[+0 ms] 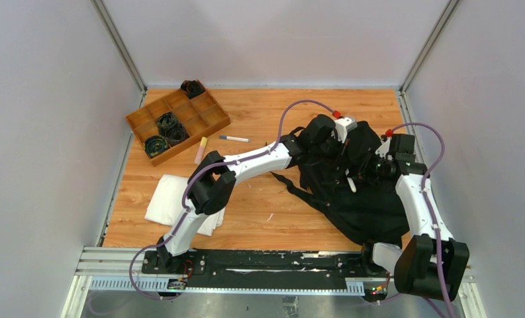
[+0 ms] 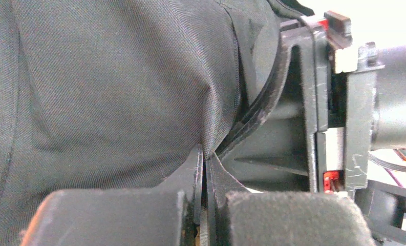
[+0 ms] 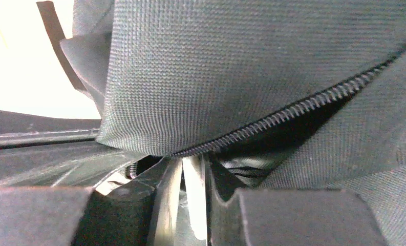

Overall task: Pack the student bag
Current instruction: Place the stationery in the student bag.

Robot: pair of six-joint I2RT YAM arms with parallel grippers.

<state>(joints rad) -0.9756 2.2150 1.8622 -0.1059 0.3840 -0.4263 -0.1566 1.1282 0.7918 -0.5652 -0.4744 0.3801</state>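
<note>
Black woven fabric is pinched between the closed fingers of the left gripper (image 2: 203, 159), a fold of the large soft black student bag (image 2: 113, 92) running straight into the seam where they meet. The right gripper (image 3: 188, 161) is nearly closed too, with only a thin slit showing. Its tips hold a slim white marker at the black coil zipper (image 3: 293, 110), which gapes open to one side of them. Both holds sit at the bag's far end, and the bag lies slumped on the right half of the bench, close to the right edge. To open the mouth well, I judge the two grips should draw apart gently and upward, with the zipper edge taut so neither pinch slips. Toward the far left corner stand a brown wooden compartment tray (image 1: 203, 106) and a slim white marker (image 1: 234, 138); a folded white cloth (image 1: 170, 199) lies by the left edge.
</note>
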